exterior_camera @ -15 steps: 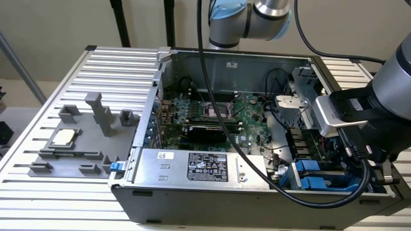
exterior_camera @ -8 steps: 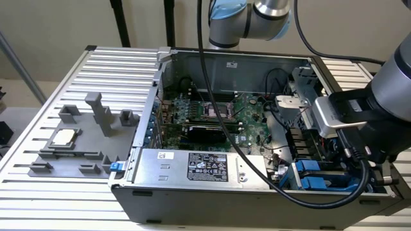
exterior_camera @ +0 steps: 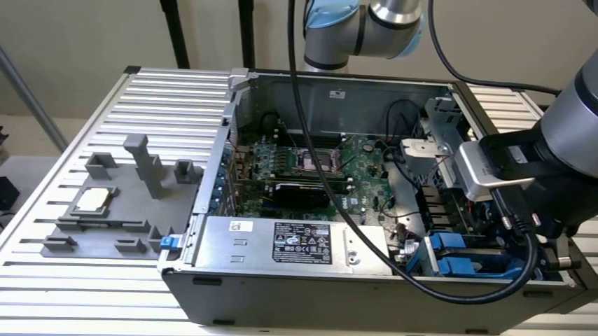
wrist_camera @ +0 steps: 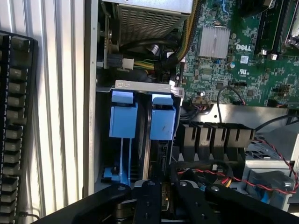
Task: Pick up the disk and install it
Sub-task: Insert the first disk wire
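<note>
Disk on blue plastic carrier rails (wrist_camera: 162,123) standing on edge in the drive bay of an open grey metal computer case (exterior_camera: 280,301).
The bay sits at the exterior view's lower right and holds a second blue carrier (wrist_camera: 123,119) just beside the disk. The black claw (wrist_camera: 163,187) hangs close over the disk's edge; whether it grips cannot be told.

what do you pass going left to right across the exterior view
grey fixture tray with the small square chip → open computer case → motherboard, with the labelled silver box in front of it → blue drive carriers → robot arm
</note>
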